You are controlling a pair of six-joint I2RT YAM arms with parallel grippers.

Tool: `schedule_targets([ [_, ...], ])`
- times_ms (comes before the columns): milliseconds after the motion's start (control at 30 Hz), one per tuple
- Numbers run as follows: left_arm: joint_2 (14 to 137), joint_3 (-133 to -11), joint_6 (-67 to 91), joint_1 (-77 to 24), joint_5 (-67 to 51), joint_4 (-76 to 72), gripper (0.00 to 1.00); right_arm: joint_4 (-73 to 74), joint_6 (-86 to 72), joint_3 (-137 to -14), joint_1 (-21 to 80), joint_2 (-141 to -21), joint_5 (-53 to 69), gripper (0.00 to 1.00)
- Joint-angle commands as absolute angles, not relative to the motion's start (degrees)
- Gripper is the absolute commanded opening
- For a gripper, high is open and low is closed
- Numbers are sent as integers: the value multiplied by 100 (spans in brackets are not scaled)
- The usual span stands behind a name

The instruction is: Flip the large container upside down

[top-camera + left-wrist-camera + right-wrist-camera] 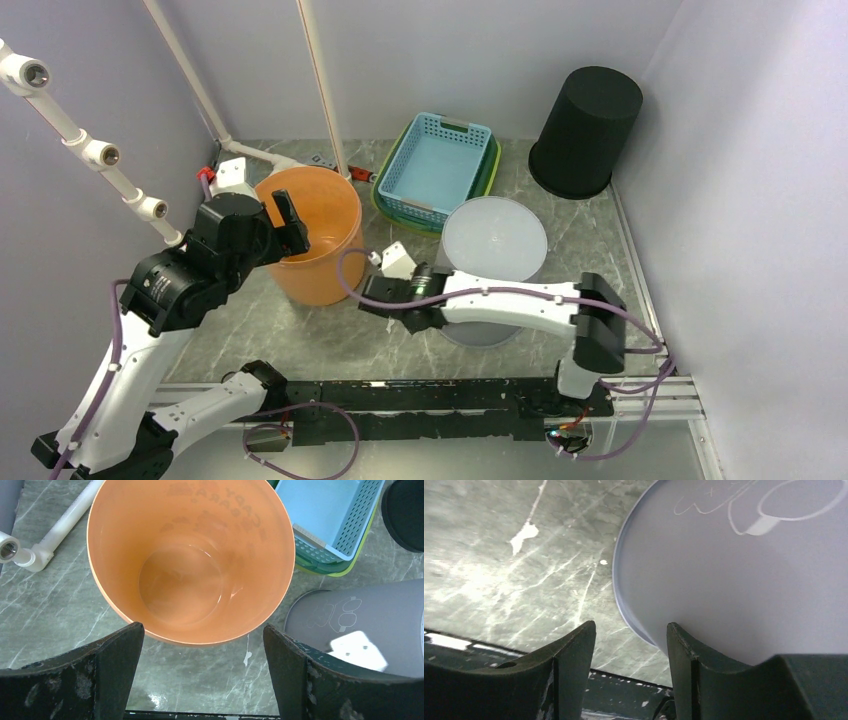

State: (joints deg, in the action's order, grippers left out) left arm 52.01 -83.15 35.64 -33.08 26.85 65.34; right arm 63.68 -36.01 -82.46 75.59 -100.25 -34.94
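An orange bucket [318, 232] stands upright with its mouth up at centre left. It is empty inside in the left wrist view [185, 565]. My left gripper [287, 226] is open above the bucket's near-left rim, and its fingers straddle the near rim without touching it [202, 630]. A pale grey container [494, 240] stands upside down, flat base up, right of the bucket. My right gripper [385, 300] is open, low at the grey container's left lower rim [734, 570]. Table and part of the grey container show between its fingers [630, 645].
A blue basket [437, 165] nested in green ones sits at the back centre. A black container [585, 130] stands upside down at the back right. White pipes [250, 150] run along the back left, and a black rail [430, 395] runs along the near edge.
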Motion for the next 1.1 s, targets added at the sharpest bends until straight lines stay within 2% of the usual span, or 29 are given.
schedule_targets([
  [0, 5159, -8268, 3541, -3330, 2766, 6363, 94, 5524, -3686, -8064, 7477, -9230, -2657, 59],
  [167, 5187, -8234, 3533, -3330, 2700, 6279, 94, 4740, -3653, -8170, 7478, -8849, -1878, 64],
  [367, 5184, -8323, 3525, -3331, 2803, 6399, 94, 4619, -3783, -8464, 7416, -9019, -1988, 70],
  [833, 5148, -8341, 3551, -3326, 2770, 6434, 94, 5773, -4142, -8414, 6655, -9282, -2575, 71],
  [933, 5162, -8343, 3542, -3331, 2770, 6451, 94, 6171, -4245, -8194, 6438, -9114, -2975, 74],
  [1067, 5159, -8292, 3512, -3331, 2752, 6422, 94, 6014, -4122, -7606, 6067, -8622, -2837, 75],
])
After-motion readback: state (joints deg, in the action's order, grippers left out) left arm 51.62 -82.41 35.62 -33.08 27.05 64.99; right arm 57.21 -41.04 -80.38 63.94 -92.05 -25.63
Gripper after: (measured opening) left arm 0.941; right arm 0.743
